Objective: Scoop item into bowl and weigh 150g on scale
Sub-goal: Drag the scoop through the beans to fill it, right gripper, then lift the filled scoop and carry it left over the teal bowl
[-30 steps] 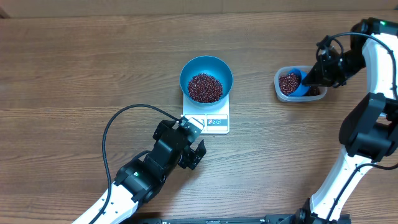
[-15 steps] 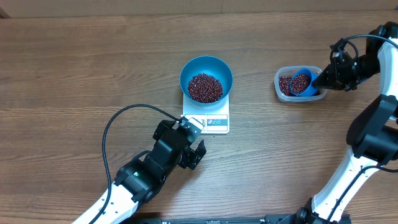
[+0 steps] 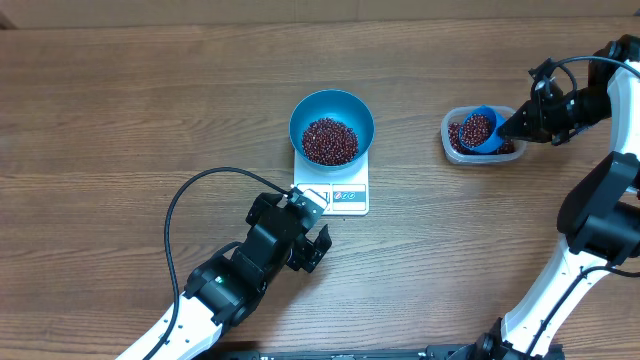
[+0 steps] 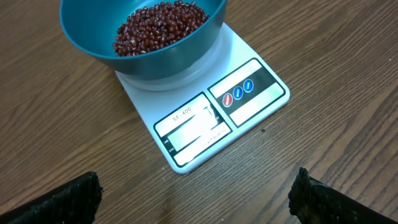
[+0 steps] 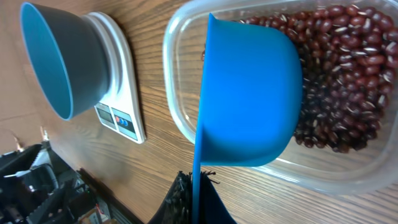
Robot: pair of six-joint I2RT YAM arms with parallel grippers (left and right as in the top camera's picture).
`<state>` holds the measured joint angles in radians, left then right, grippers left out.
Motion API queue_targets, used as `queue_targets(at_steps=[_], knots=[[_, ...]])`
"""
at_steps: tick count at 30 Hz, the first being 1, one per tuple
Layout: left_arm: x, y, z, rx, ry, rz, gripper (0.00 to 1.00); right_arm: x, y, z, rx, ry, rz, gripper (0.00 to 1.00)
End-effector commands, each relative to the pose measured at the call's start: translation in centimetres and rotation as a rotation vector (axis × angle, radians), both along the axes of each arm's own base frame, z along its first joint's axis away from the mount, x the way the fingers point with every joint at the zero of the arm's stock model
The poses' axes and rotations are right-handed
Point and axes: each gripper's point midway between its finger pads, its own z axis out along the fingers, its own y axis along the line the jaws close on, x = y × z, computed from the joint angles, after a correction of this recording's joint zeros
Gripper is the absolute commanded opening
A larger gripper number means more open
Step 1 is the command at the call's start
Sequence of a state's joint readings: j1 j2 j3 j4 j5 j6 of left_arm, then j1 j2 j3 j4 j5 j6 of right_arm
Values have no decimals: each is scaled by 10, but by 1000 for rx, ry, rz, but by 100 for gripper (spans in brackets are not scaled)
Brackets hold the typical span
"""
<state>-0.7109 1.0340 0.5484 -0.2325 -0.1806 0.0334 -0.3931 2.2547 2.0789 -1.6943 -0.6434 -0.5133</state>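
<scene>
We are resting the teal bowl (image 3: 300,112) on the far end of the white scale (image 3: 346,198) in the middle of the table (image 3: 120,120). A heap of dark red beans (image 3: 329,141) is already lying in it. The bowl is sitting clear of the scale's near edge, so the display (image 4: 189,127) and buttons are showing uncovered.

Our left gripper (image 3: 316,238) is hovering just on the near side of the scale, jaws spread wide and gripping nothing. We are judging that it is parked there so its wrist camera is looking at the display. The digits are washing out in glare, though, and we cannot tell how close we are to the target weight.

Well apart to the right, our right gripper (image 3: 516,125) is pinching the handle of the blue scoop (image 5: 249,87), jaws fully together on it. The scoop is hanging mouth-up over the clear tub (image 3: 447,138), with more beans showing inside it from above. We are judging that we are holding it level to avoid spills, and above the tub so that strays are dropping back into the supply. The next move is probably carrying it left to the bowl and tipping it gently.
</scene>
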Motion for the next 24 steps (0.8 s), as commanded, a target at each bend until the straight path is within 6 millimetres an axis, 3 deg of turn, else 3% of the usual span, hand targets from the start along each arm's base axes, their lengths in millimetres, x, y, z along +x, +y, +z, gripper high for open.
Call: queue_targets(at_steps=[1,15,24], knots=[[1,4,0,11,-11,5,100,5,5,8,62,-37,-13,4],[1,4,0,11,-10,5,100,13,15,22,149,-77,-42,4],[1,4,0,11,-11,5,100,17,24,70,196,-201,-61,4]])
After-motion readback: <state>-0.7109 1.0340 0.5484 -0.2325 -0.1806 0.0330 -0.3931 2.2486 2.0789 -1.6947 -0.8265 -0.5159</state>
